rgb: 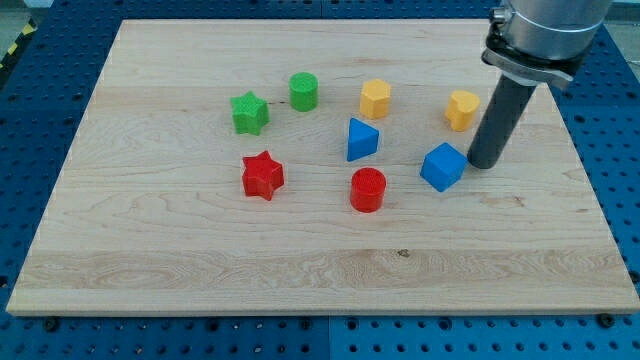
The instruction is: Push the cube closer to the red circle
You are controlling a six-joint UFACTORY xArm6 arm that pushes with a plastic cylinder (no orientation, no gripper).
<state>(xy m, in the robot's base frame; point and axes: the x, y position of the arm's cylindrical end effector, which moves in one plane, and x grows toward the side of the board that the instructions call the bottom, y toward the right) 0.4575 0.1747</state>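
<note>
A blue cube [442, 166] lies on the wooden board, right of centre. A red circle [367, 189] lies to its left and slightly lower, about a block's width away. My tip [482, 163] stands just to the right of the blue cube, touching or nearly touching its right corner. The dark rod rises from there toward the view's top right.
A blue triangular block [361, 139] lies above the red circle. Two yellow blocks [375, 98] [462, 109] lie toward the top, the right one just left of the rod. A red star [262, 175], a green star [249, 112] and a green cylinder [303, 91] lie to the left.
</note>
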